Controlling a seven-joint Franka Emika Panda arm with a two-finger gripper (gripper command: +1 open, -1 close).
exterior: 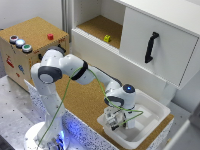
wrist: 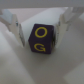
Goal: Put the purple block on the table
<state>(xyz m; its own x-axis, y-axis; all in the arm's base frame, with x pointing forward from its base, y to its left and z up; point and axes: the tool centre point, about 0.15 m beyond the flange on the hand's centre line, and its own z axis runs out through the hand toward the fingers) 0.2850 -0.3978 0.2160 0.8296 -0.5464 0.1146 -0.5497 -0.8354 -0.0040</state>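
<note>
We see the white arm [exterior: 75,67] reaching from its base at the lower left of the exterior view across the table [exterior: 85,102] and down into a white tray [exterior: 155,112] at the lower right of that frame. The gripper [exterior: 116,121] hangs low inside the tray, just above its floor, with a green cable looping from the arm down to it.

In the wrist view, the purple block [wrist: 40,39] sits in the centre of the frame on the tray's pale floor. It shows two faces, each bearing a yellow letter that reads like an O or a G. The two fingers [wrist: 13,25] stand either side of the block, spread wider than it, with a visible gap only between the left fingertip and the block's side. So the pincer is wide and grips nothing; the block rests on the tray floor, not on the table's cork.

In the exterior view the block itself is hidden behind the gripper.

Further back, a cork-topped wooden box [exterior: 32,45] at the upper left of the exterior view carries coloured buttons and a small red block [exterior: 50,36]. A white cabinet [exterior: 145,40] fills the upper right, with a black handle [exterior: 151,47] on its door and a small yellow block [exterior: 107,38] on its cork shelf.
</note>
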